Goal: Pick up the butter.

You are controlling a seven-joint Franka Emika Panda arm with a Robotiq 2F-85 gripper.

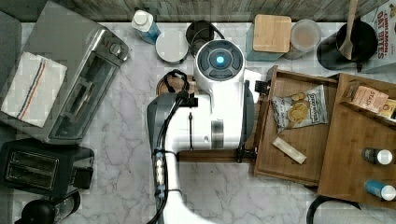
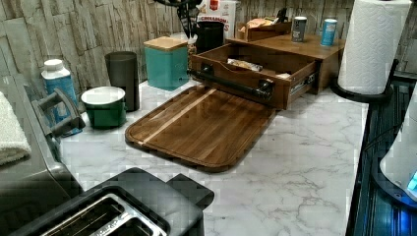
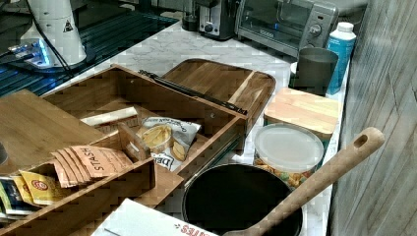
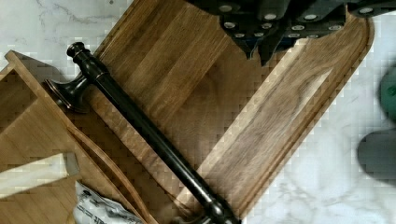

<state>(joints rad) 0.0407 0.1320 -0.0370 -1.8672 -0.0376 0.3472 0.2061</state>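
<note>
Even indoor light, blocky compression throughout; glare on the marble counter (image 2: 305,147), and soft shadows everywhere.

Cream-white butter (image 1: 289,150) — brown drawer (image 1: 308,172)

Kitchen: marble counter (image 1: 121,140), toaster (image 1: 42,168).

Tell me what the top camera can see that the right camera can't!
The top view alone has the two small bottles on the wooden shelf and the striped towel on the toaster oven. Both views have the inside of the black pot and the side of the teal canister. Both share the open drawer holding the butter and the chip bag, plus the tea box.
</note>
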